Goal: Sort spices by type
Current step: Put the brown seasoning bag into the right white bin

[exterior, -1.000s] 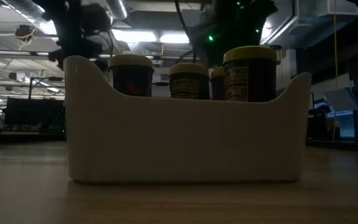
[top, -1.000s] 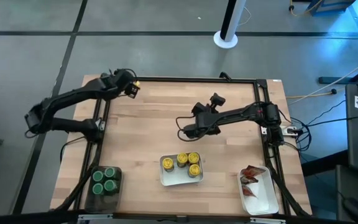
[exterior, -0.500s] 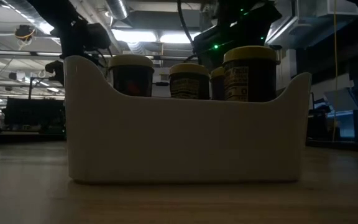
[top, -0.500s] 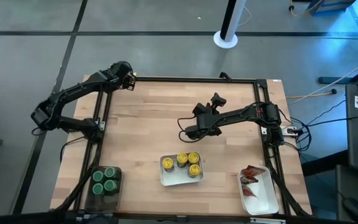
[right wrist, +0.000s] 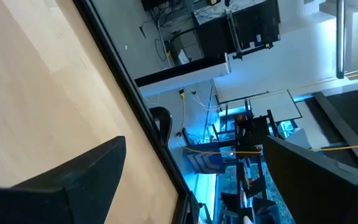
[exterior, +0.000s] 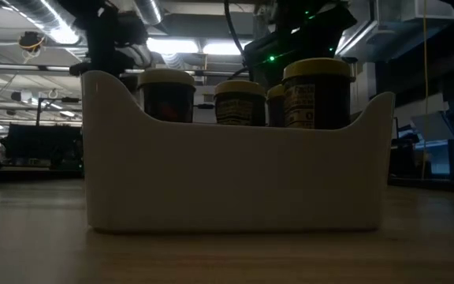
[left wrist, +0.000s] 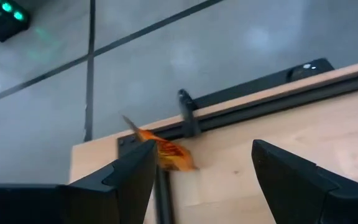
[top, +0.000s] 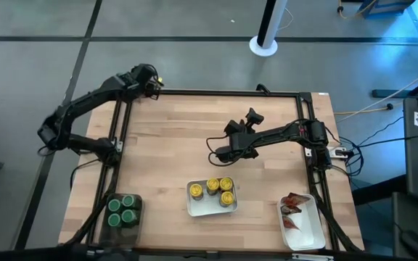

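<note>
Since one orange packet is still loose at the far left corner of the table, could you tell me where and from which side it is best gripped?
I would pinch the packet across its flat middle, coming down from the table side. It lies against the black frame rail at the corner, which blocks the outer side. The left tool is open and already points at it.

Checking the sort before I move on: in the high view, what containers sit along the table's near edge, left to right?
Dark translucent bin of green-capped jars → white rectangular tray of yellow-capped jars → white rectangular tray of red-orange packets.
</note>
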`<state>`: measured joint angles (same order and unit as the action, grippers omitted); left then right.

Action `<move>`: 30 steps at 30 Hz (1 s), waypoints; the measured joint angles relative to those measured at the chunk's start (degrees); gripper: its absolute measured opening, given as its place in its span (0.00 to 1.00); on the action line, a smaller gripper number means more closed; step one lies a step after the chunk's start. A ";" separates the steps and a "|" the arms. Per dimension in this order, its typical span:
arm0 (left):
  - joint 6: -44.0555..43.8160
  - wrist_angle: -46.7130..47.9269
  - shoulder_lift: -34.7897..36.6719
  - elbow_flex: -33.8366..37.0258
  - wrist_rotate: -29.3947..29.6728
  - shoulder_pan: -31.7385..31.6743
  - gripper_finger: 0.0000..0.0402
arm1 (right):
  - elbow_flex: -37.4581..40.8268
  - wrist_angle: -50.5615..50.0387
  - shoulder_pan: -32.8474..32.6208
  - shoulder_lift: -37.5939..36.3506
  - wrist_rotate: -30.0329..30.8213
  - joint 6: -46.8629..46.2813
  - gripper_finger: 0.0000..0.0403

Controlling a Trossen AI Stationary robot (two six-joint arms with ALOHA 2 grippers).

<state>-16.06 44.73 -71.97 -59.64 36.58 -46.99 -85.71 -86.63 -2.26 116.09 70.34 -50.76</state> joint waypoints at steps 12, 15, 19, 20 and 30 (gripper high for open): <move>-2.90 18.20 -16.67 -15.56 0.03 -7.35 0.63 | 0.00 1.73 -0.02 0.00 1.66 0.00 0.94; -3.74 19.43 -19.70 -15.65 -1.10 -9.47 0.63 | 0.00 1.75 -0.02 0.00 1.69 0.00 0.94; -4.71 19.78 -22.28 -15.63 -0.98 -10.02 0.63 | 0.00 1.81 -0.02 0.00 2.61 0.00 0.94; -5.28 19.76 -22.67 -15.63 -0.99 -10.04 0.63 | 0.00 1.94 -0.01 0.00 2.63 0.00 0.94; -6.13 19.13 -26.06 -15.63 2.13 -10.22 0.63 | 0.00 2.87 0.00 0.00 3.61 -0.39 0.94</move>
<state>-22.20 63.86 -98.04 -75.26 38.70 -57.21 -85.71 -83.76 -2.26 116.09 73.96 -51.16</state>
